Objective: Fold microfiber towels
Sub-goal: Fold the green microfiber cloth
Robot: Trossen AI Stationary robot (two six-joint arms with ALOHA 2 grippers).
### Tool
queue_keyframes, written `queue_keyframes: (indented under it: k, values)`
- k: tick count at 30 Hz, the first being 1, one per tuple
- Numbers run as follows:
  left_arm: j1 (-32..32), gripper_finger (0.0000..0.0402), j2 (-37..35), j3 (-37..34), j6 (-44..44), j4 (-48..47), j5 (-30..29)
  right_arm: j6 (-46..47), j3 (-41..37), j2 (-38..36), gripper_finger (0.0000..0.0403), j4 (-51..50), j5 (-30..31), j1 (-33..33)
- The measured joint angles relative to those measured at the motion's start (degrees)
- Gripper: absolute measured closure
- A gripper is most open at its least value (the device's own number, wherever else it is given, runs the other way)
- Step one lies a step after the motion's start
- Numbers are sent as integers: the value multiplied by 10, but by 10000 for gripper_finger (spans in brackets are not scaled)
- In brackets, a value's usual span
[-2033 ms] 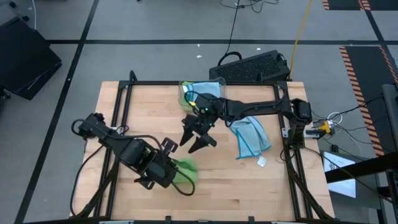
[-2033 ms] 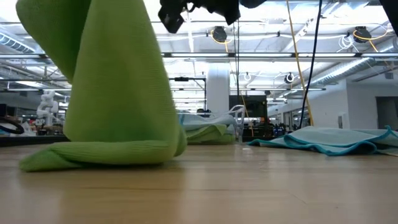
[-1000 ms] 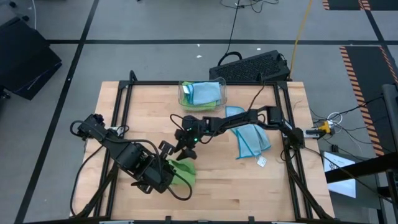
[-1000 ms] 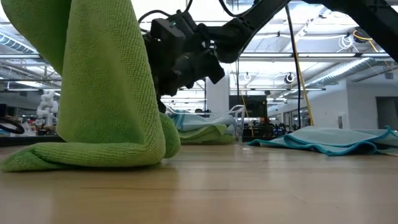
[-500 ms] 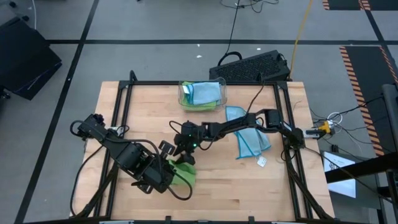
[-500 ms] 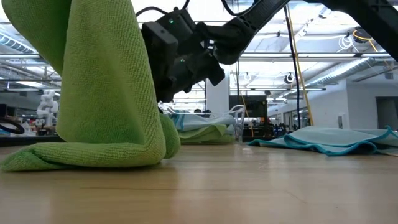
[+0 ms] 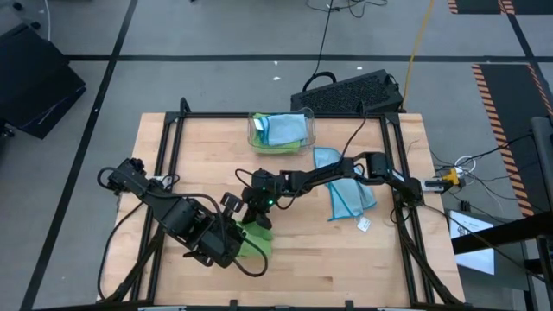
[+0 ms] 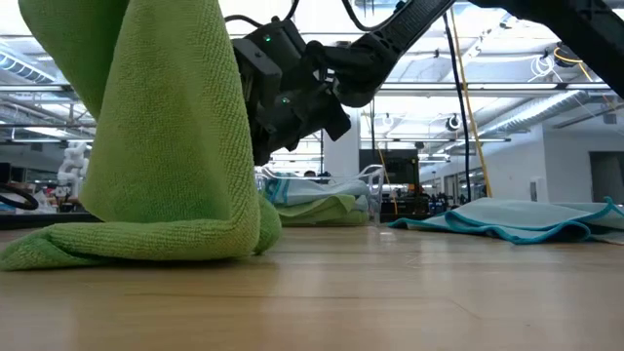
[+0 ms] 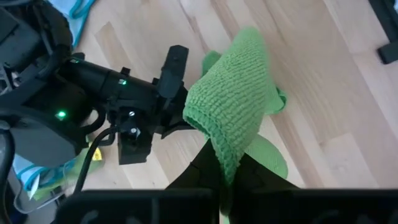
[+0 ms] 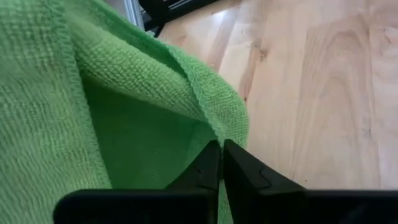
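A lime green microfiber towel [image 7: 256, 238] hangs from my left gripper [image 7: 235, 244], near the table's front and left of the middle. That gripper is shut on the towel. The towel's lower end [image 8: 127, 241] lies folded on the wood. My right gripper [image 7: 257, 223] reaches in from the table's right and is shut on the same towel's edge. In the low view its fingertips are hidden behind the cloth [image 8: 166, 127]. A light blue towel [image 7: 349, 190] lies spread on the table's right side. My left gripper pinches a bunched part of the green towel [image 9: 227, 148] between its two fingers, which point steeply down from above. The cloth hangs below them, and its lower end rests on the table. My right gripper pinches the towel's hemmed edge [image 10: 210, 132] between its fingertips [image 10: 211, 163]. It comes almost level from the table's right, slanting a little down. Whether one layer or several is caught, I cannot tell. The cloth around the fingers is slack.
A clear plastic bin [image 7: 281, 131] with blue and green towels stands at the table's far edge. A small white tag [image 7: 364, 223] lies near the blue towel. A black frame [image 7: 164, 138] runs along the table's sides. Bare wood [image 7: 346, 259] lies at the near right.
My right gripper has moved slightly toward the table's near edge and down, onto the hanging green towel. It has shut on the towel's edge. The hanging part of the towel has swung a little toward the left. My left gripper has kept its hold.
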Motion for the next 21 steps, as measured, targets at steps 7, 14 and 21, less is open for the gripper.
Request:
queue_keyframes:
  k: [7,14,21]
  values:
    - [0,396,0,-2,-76,1,-2,14,-1,-35,400,-50,-32,-32]
    - [0,396,0,-48,-174,1,-21,-51,-1,-161,401,-211,-13,-52]
    - [8,396,0,-114,-282,0,-28,-76,0,-293,402,-375,64,-52]
